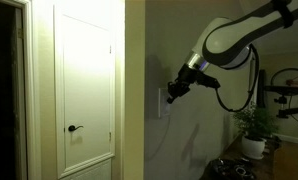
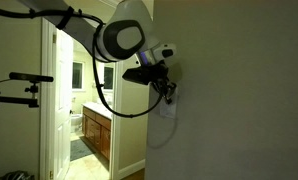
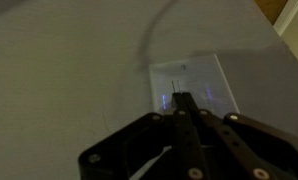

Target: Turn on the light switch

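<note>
The wall (image 1: pixel 189 140) fills most of the wrist view, where it is a plain grey field (image 3: pixel 69 70). In an exterior view a white door (image 1: pixel 86 80) stands shut at the far left, well apart from the work area. In an exterior view an open doorway on the left shows a wooden vanity cabinet (image 2: pixel 97 135) in the far room.

Your robot arm (image 1: pixel 234 35) enters from the upper right in an exterior view and from the upper left in an exterior view (image 2: pixel 119 38). In both it bends down toward the wall. A potted plant (image 1: pixel 255 125) stands at the lower right, below the arm and clear of it.

The pincer (image 1: pixel 172 95) points leftward and steeply down at the wall. In the wrist view (image 3: pixel 182 103) its two fingers lie pressed together into a single dark tip, so you have it closed on nothing.

The light switch (image 3: pixel 204 75) is a small pale upright plate set in the wall. In the wrist view it lies just beyond the closed tip, which overlaps the plate's lower middle. In an exterior view the plate (image 1: pixel 160 103) sits just left of and slightly below the tip. In an exterior view it shows just under the pincer (image 2: pixel 169 92) as a pale patch (image 2: pixel 166 110). Whether the tip actually touches the plate cannot be told from these views.

The dark door handle (image 1: pixel 76 128) sits low on the white door, far left of the pincer.
</note>
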You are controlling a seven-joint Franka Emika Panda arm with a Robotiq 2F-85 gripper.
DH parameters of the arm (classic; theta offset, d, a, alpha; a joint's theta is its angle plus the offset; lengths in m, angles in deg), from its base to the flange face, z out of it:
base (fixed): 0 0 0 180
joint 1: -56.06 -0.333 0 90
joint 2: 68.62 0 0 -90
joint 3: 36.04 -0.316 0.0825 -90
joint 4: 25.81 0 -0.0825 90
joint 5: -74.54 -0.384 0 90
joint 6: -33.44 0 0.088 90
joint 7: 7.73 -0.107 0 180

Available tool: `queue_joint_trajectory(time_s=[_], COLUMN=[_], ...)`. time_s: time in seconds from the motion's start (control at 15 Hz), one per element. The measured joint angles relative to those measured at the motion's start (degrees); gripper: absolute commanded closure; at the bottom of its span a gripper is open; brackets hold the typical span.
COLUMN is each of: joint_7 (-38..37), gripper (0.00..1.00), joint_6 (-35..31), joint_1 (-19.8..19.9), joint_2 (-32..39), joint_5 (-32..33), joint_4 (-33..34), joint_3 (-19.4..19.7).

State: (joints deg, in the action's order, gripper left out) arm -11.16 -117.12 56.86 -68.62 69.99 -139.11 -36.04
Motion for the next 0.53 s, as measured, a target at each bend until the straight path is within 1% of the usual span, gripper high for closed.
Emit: queue_joint_trajectory(time_s=[0.33, 0.4, 0.47, 0.53], joint_7=[0.05, 0.09, 0.45, 0.95], gripper=[0.96, 0.95, 0.7, 0.7], joint_6=[0.07, 0.22, 0.87, 2.06], joint_1=[0.0, 0.01, 0.01, 0.04], joint_2=[-0.01, -0.03, -0.06, -0.08], joint_5=[0.0, 0.0, -0.01, -0.01], joint_4=[0.01, 0.05, 0.06, 0.06], joint_3=[0.0, 0.01, 0.01, 0.04])
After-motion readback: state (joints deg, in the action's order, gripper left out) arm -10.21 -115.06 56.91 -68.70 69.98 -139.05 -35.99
